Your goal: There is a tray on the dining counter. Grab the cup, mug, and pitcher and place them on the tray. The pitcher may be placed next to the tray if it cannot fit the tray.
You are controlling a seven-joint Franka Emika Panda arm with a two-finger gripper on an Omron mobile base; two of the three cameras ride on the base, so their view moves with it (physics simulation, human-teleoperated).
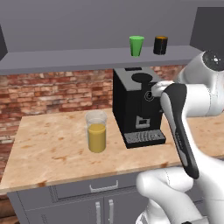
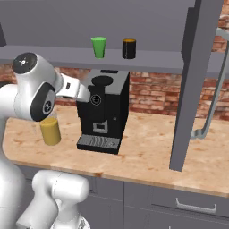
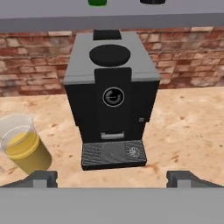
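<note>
Three vessels wait ungrabbed: green cup [image 1: 136, 45] and black mug [image 1: 160, 45] on the shelf [image 1: 65, 59], pitcher [image 1: 96, 131] on the wood-topped counter [image 1: 52, 148] beside the coffee machine [image 1: 136, 107]. Facing that machine, the gripper [image 3: 112, 178] hangs wide open, empty.

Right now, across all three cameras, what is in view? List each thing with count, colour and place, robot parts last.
cup: one, bright green, on the grey shelf, left of the mug.
mug: one, black with orange inside, on the same shelf.
pitcher: one, clear with orange-yellow liquid, on the wood-topped counter, left of the coffee machine.
coffee machine: one, black, on the counter against the brick wall.
cabinet fronts: grey, with handles, under the counter.
upright panel: one, grey, at the right in the right base view.
arm: one, white with dark joints.
end effector: one, dark fingertips, open, empty, facing the coffee machine.
</note>
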